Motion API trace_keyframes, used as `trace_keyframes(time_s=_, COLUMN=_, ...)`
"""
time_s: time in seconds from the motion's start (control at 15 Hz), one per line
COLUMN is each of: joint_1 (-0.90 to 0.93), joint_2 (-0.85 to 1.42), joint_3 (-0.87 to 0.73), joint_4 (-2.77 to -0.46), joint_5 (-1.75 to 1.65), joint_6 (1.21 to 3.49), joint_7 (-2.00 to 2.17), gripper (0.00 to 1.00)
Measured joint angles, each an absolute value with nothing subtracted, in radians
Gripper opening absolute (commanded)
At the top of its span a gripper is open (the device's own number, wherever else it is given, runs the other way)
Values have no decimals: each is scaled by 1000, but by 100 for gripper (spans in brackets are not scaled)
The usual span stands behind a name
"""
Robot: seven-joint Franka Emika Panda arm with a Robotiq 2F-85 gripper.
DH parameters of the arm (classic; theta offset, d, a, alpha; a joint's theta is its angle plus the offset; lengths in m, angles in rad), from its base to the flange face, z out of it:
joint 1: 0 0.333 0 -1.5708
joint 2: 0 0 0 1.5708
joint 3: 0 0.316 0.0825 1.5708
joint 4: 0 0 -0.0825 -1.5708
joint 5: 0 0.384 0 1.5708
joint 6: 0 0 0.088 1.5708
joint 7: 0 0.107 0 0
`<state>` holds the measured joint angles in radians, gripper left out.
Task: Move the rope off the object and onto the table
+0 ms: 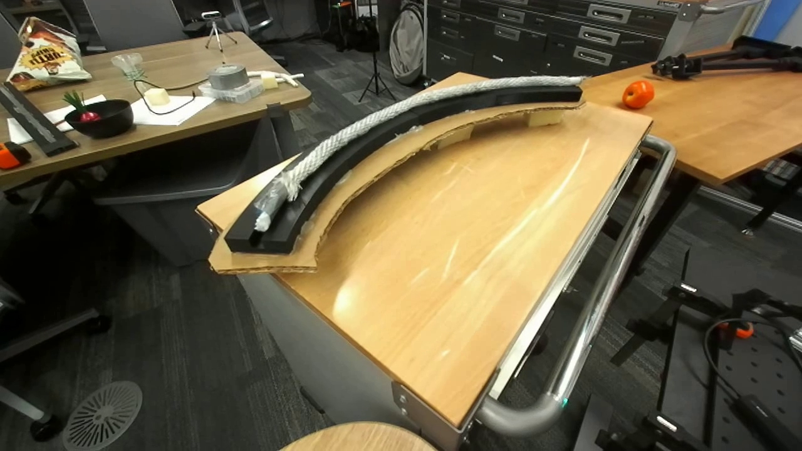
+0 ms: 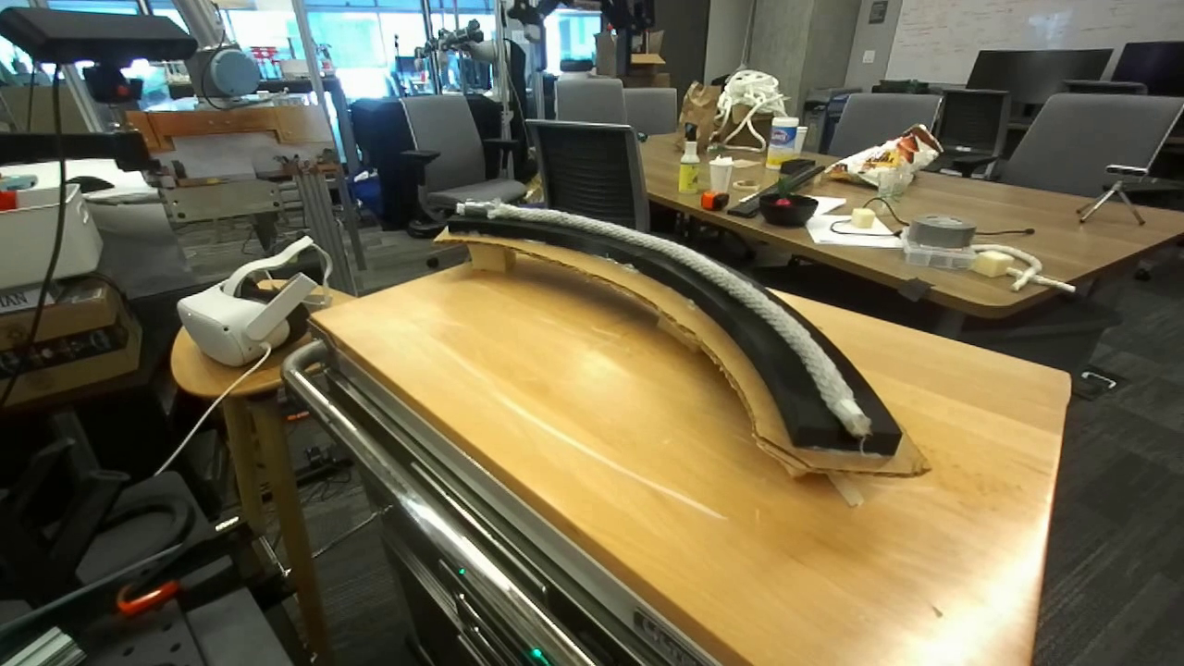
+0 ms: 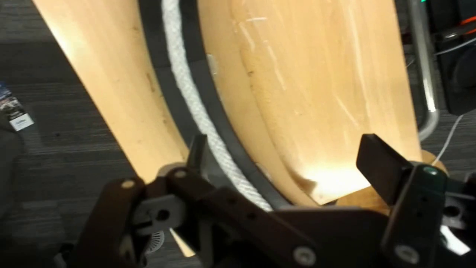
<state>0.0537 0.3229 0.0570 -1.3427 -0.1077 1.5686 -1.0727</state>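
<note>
The pale grey-white rope (image 1: 376, 119) lies lengthwise along the top of the black curved track (image 1: 451, 111), apparently in its central groove. The rope (image 2: 786, 324) and track (image 2: 777, 370) show the same way in an exterior view. One rope end is wrapped in transparent tape. The track stands on the light-brown table (image 1: 451, 250). In the wrist view my gripper (image 3: 284, 145) is open and empty, fingers wide apart. The rope (image 3: 189, 89) passes just right of the left fingertip; its lower part is hidden by the gripper. The arm and gripper are out of one exterior view; the gripper shows at the top of the other.
A cardboard sheet (image 1: 388, 164) on small blocks lies under the track and juts past it. A metal rail (image 1: 601, 300) runs along one table edge. A table with an orange tomato (image 1: 638, 94) and a cluttered desk (image 1: 182, 59) stand nearby. A headset (image 2: 236, 319) sits on a stool.
</note>
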Motion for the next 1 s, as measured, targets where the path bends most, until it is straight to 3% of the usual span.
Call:
trace_keyframes(time_s=0.6, joint_1=12, joint_2=404, joint_3=71, joint_4=-1269, joint_5=-26, joint_6=1668, joint_7=-1117, gripper=100)
trace_keyframes(time_s=1.0, joint_1=53, joint_2=461, joint_3=70, joint_4=-1269, joint_5=-174, joint_6=1695, joint_7=-1043, gripper=100)
